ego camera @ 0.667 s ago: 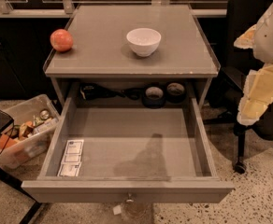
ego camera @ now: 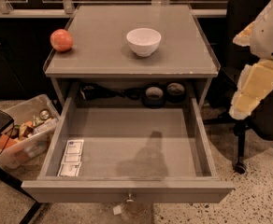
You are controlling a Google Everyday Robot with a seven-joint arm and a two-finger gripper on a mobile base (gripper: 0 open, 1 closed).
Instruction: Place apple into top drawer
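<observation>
Grey top drawer (ego camera: 80, 190) is pulled wide open under the little table (ego camera: 104, 59). Its floor is bare apart from the white labelled packets (ego camera: 71, 157) in its 7 o'clock corner and the black rolls and other black items along the back, so the landing spot is ready. Honestly almost nothing has changed from a moment ago: the apple (ego camera: 61, 40) sits in the same place at the 10 o'clock corner of the tabletop, well apart from the white bowl (ego camera: 143, 41) near 12, untouched. Only thing that's moved is the white-and-cream robot arm (ego camera: 262, 73) at the 3 o'clock edge of the view, which looks nudged slightly left. The gripper is at that right edge, in frame, wide open and holding nothing. My read: the task's barely started, and the reach for the apple is what comes next.
</observation>
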